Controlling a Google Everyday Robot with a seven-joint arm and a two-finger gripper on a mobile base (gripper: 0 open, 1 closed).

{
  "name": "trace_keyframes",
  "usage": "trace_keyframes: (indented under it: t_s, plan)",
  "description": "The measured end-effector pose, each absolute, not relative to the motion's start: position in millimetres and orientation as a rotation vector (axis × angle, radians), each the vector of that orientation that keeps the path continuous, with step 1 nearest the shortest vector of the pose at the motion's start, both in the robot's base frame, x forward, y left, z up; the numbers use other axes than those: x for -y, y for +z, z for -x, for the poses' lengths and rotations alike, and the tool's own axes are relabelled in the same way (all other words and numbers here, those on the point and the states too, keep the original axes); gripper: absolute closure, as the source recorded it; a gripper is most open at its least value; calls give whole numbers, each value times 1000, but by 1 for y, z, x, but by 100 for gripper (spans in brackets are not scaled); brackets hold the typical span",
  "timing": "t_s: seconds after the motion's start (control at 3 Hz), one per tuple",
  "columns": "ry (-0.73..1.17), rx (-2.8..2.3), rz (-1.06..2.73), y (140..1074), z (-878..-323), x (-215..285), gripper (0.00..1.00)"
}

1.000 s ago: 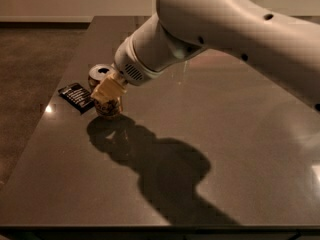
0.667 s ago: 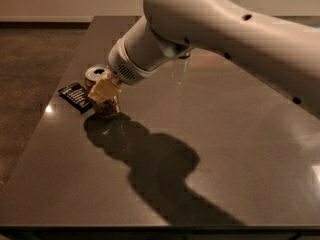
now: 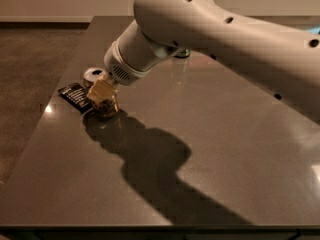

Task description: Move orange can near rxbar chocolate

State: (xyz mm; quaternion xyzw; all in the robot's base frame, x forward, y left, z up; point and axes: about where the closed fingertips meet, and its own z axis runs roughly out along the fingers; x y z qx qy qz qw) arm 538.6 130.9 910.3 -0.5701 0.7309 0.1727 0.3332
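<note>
Just beside the rxbar chocolate (image 3: 75,95), on the side of the bar that faces the open counter (image 3: 215,149), stands the orange can (image 3: 107,109). It is upright, with its base on the surface or barely above it. Can and wrapper look nearly touching, though I cannot tell whether they meet. The end effector (image 3: 102,94) sits over the can's upper half, reaching down from the white arm (image 3: 210,29). Whether it clamps the can or has slackened cannot be told.

Near the rxbar chocolate shows the can's own round silver top (image 3: 93,74), close under the wrist. Well away from the bar, past the arm, a greenish object (image 3: 182,53) peeks out.

The placing looks all but done, so what remains is probably a clean withdrawal. The can's base should be flat on the counter before the hand draws away. The opening should give no sideways push, or the can may tip onto the bar. The withdrawal is best made straight up until the can's top is cleared, and only then away from the bar.
</note>
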Motion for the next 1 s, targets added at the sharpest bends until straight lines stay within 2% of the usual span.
trace_keyframes:
  t_s: [0.33,0.67,1.0]
  plan:
    - [448,-1905,1490,913,-537,-131,14]
    - [444,-1901,1491,915,-536,-132,0]
    - [444,-1901,1491,915,-536,-132,0]
